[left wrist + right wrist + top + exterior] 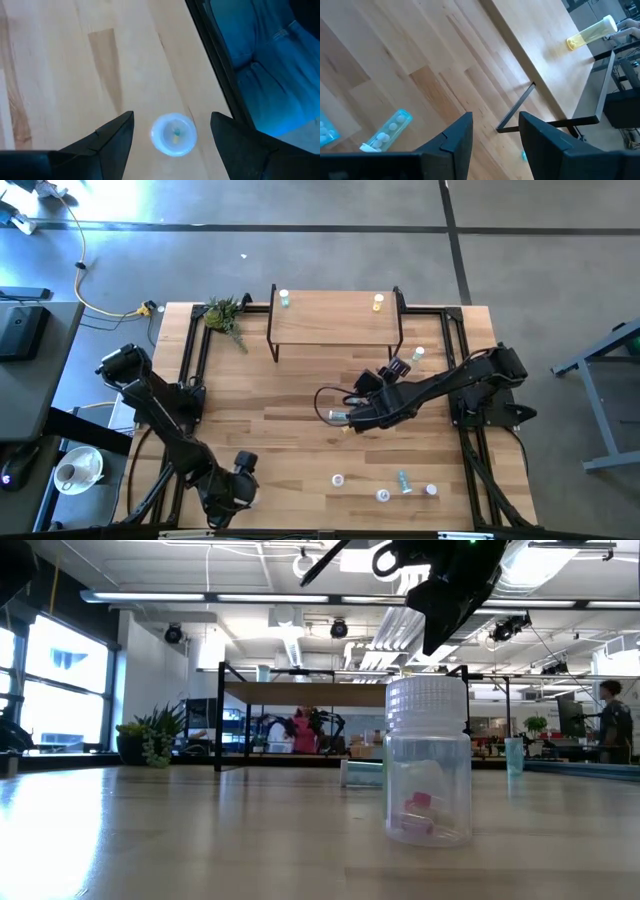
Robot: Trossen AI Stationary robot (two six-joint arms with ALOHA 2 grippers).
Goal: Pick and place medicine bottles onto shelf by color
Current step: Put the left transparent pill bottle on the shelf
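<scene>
My left gripper [243,480] [172,117] is open near the table's near left edge. Its fingers stand on either side of a small white-capped bottle [174,134] that stands upright on the table, seen from above; they do not touch it. My right gripper [335,417] [496,117] hangs open above the table's middle, in front of the shelf [335,320], with nothing between its fingers. On the shelf stand a pale bottle [284,298] at its left end and a yellow one [378,302] [590,34] at its right end.
More bottles sit near the front right: white-capped ones [338,479], [383,495], [431,490] and a teal one [404,480] lying down. Another [417,354] stands by the shelf's right leg. A light-blue bottle [385,131] lies under the right arm. A plant [225,315] stands at the far left.
</scene>
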